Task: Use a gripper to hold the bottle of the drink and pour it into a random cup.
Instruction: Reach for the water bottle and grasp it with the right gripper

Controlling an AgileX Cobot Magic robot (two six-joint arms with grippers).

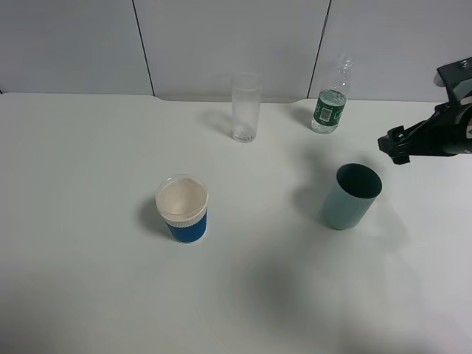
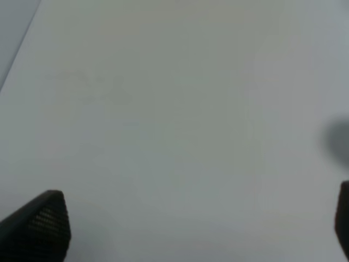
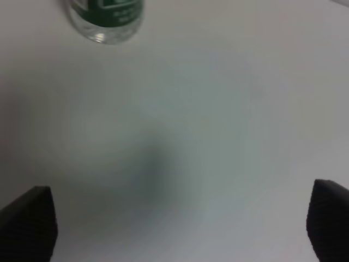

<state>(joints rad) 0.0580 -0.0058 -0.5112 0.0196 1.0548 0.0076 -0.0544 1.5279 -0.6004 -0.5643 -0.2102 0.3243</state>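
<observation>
The bottle of the drink, clear plastic with a dark green label, stands upright at the back right of the white table. Its lower part shows in the right wrist view. The cup, a tall clear glass, stands left of the bottle near the back wall. My right gripper reaches in from the right edge, in front of and to the right of the bottle, apart from it. Its fingers stand wide open with only bare table between them. My left gripper is open over bare table and is outside the exterior high view.
A teal plastic cup stands just in front of and below the right gripper. A white-rimmed cup with a blue sleeve stands left of centre. The white table meets a grey panelled wall at the back.
</observation>
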